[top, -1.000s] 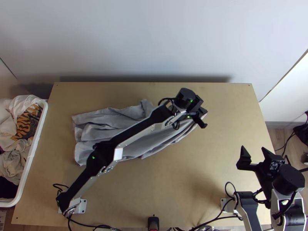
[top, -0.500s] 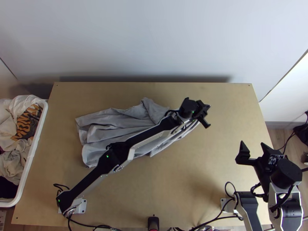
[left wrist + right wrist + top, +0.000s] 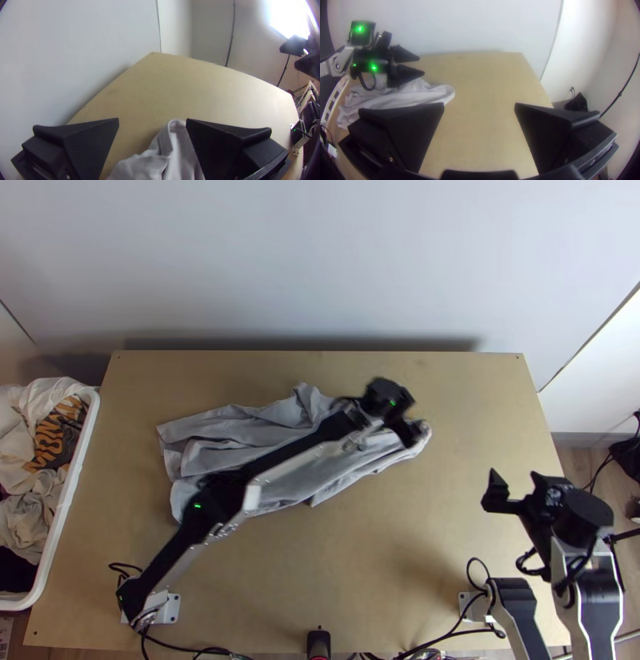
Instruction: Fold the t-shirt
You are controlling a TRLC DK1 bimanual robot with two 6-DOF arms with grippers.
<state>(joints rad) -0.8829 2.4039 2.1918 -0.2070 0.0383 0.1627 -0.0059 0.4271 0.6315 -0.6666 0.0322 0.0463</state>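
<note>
Across our wooden table (image 3: pixel 384 556), a rumpled grey t-shirt (image 3: pixel 232 434), our left gripper (image 3: pixel 414 434) wide open, empty, above one end, our right gripper (image 3: pixel 514 477) equally open, empty.

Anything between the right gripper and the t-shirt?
Nothing visible between the right gripper and the t-shirt's nearest end. But the left gripper hangs over that end, jaws open, and the left arm spans above the rest. A grab there would probably risk a clash.
</note>
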